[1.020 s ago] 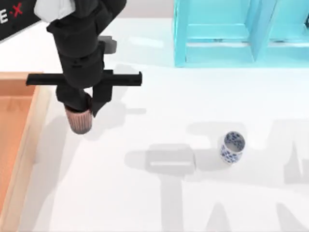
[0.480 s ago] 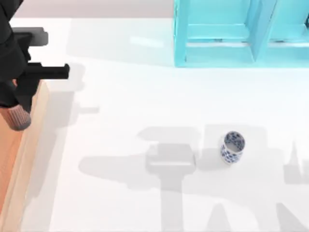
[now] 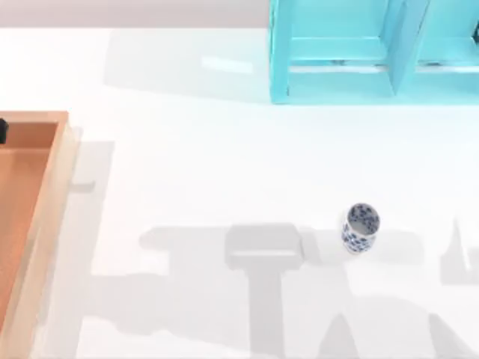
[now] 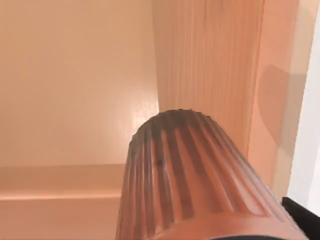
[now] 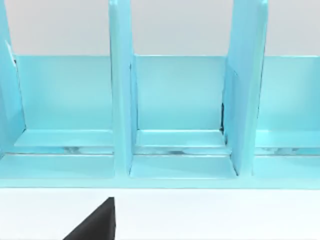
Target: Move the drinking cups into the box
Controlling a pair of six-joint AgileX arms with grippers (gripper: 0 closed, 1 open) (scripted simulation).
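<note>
Over box (image 4: 75, 90) floor, left pincer grips ribbed reddish-brown cup (image 4: 195, 185) (near wall); right pincer state: cannot tell.

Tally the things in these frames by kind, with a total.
Cups: 2, reddish-brown ribbed cup and blue-patterned white cup
Boxes: 1, wooden box
Shelf units: 1, turquoise shelf unit
Total: 4

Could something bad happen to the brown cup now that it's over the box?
Maybe. In the left wrist view the ribbed reddish-brown cup hangs above the box floor, close to a corner where two walls meet. Let go too high, it could tip or roll. Lowered carelessly, it might knock the wall. The white and blue cup stands alone on the table, far from the box.
</note>
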